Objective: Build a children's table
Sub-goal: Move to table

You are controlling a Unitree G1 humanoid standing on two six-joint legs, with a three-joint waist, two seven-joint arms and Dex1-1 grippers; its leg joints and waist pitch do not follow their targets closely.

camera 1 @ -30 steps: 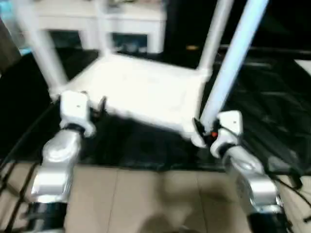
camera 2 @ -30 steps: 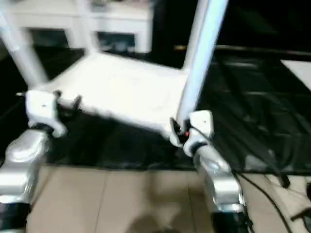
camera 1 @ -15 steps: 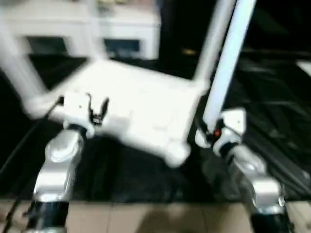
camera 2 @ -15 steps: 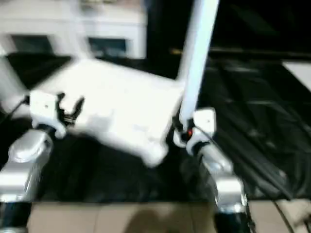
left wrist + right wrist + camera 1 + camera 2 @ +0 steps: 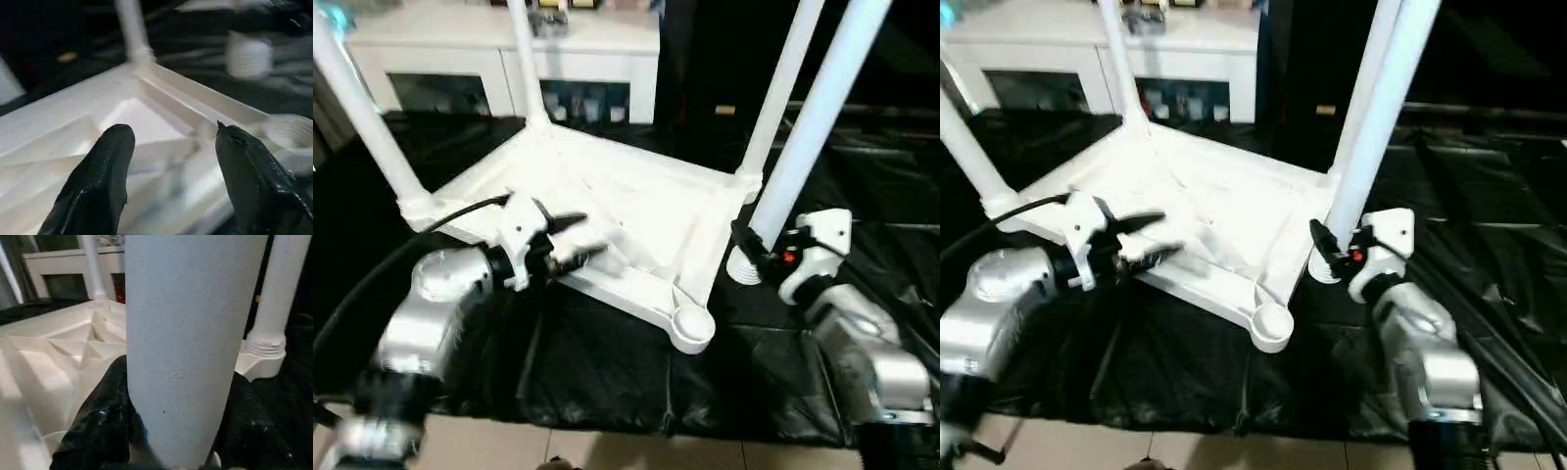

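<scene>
The children's table top [image 5: 636,211] lies upside down on a black cloth, with three white legs standing up from its corner sockets. Its near right socket [image 5: 691,329] is empty. My right gripper [image 5: 759,250] is shut on the fourth leg [image 5: 818,127] near its threaded lower end, which hangs beside the table's right edge, behind the empty socket. In the right wrist view that leg [image 5: 186,333] sits between the black fingers [image 5: 98,426]. My left gripper [image 5: 573,240] is open over the top's near rim, its fingers [image 5: 102,176] spread above the ribbed underside with nothing between them.
A white cabinet [image 5: 460,49] with glass doors stands behind the table. The black cloth [image 5: 607,382] covers the ground around it, with tan floor [image 5: 607,452] at the near edge. A black cable [image 5: 372,284] loops off my left forearm.
The view has shifted. My left gripper has turned inward and reached over the table's near rim. The right gripper still holds the leg, whose lower end has come away from the near right corner.
</scene>
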